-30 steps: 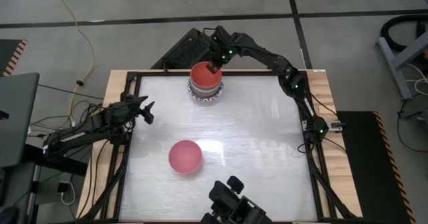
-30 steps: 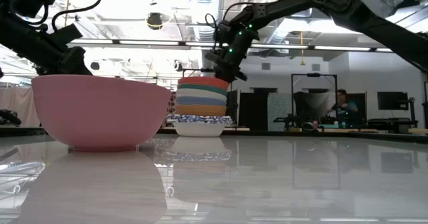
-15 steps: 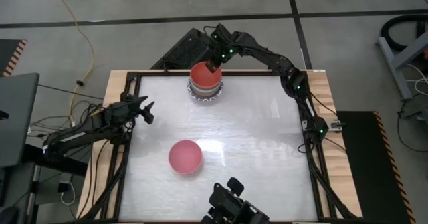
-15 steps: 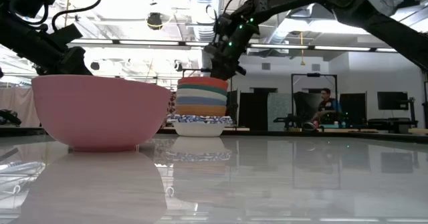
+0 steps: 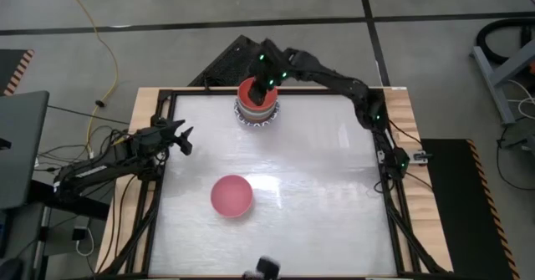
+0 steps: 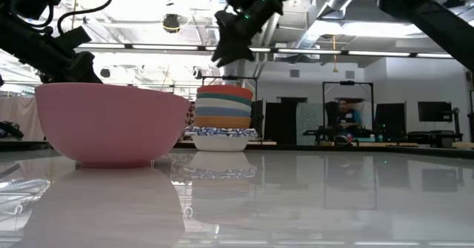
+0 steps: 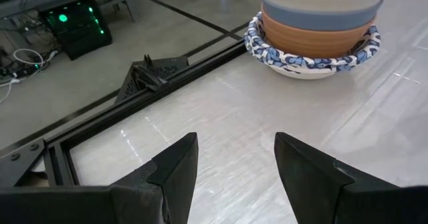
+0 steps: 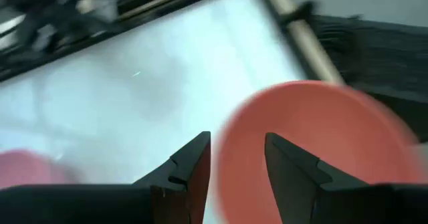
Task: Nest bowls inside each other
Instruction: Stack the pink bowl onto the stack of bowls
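A stack of nested bowls (image 5: 256, 106) stands at the table's far edge. Its top bowl is red (image 8: 314, 137), and its bottom bowl (image 7: 311, 53), blue-patterned and white, rests on the table. A pink bowl (image 5: 231, 196) sits alone, upright, nearer the front. My right gripper (image 8: 237, 160) hangs open above the stack (image 6: 222, 118), a little toward its left side, clear of the red bowl, with nothing between its fingers. At the table's left edge my left gripper (image 7: 234, 164) is open and empty, pointing toward the stack.
A black frame (image 5: 380, 159) borders the table. A dark piece of equipment (image 5: 224, 63) lies just beyond the far edge behind the stack. Bare tabletop (image 5: 326, 171) spreads to the right of both bowls. A person (image 6: 344, 118) stands far off in the room.
My right gripper has come off the red bowl's rim, risen well above the stack and swung toward the table's left. The red bowl stays nested on top of the stack. The pink bowl has not moved.
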{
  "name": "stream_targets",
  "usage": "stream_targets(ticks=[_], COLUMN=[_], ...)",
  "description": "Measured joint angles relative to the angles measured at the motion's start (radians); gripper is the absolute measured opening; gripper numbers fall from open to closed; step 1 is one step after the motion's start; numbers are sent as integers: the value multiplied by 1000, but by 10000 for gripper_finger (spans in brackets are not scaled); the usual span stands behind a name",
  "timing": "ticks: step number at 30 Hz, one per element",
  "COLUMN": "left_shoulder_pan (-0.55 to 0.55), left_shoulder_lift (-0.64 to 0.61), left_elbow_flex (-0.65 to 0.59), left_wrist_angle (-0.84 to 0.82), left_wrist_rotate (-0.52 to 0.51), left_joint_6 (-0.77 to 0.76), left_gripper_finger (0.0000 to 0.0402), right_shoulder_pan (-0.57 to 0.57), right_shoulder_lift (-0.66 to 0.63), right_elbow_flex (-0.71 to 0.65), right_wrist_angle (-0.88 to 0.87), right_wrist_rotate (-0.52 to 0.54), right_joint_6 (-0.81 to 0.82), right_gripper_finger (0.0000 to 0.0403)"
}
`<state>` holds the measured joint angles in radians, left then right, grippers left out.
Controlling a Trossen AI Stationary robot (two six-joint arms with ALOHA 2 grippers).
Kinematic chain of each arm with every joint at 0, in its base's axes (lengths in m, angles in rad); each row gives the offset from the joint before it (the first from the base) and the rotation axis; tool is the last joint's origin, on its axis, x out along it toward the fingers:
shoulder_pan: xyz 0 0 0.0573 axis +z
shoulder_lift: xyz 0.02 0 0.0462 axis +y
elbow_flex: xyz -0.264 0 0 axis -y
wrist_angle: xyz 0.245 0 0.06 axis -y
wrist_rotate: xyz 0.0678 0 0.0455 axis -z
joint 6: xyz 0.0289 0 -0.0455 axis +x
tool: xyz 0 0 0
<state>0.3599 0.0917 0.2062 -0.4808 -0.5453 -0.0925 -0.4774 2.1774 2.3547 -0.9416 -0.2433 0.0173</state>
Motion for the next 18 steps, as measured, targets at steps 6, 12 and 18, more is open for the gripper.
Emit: stream_targets(ticks=[6,12,18], left_shoulder_pan=[0,0,0], left_shoulder_lift=[0,0,0], left_elbow_flex=[0,0,0], left_wrist_angle=[0,0,0], left_wrist_rotate=[0,0,0], left_joint_6=[0,-1,-1], left_gripper_finger=[190,190,190], right_shoulder_pan=[164,336,474], right_shoulder_lift=[2,2,3], right_elbow_flex=[-1,-8,-61], right_wrist_angle=[1,4,29], right_wrist_rotate=[-16,66,234], right_joint_6=[-24,-51,-72], right_gripper_finger=[162,162,162])
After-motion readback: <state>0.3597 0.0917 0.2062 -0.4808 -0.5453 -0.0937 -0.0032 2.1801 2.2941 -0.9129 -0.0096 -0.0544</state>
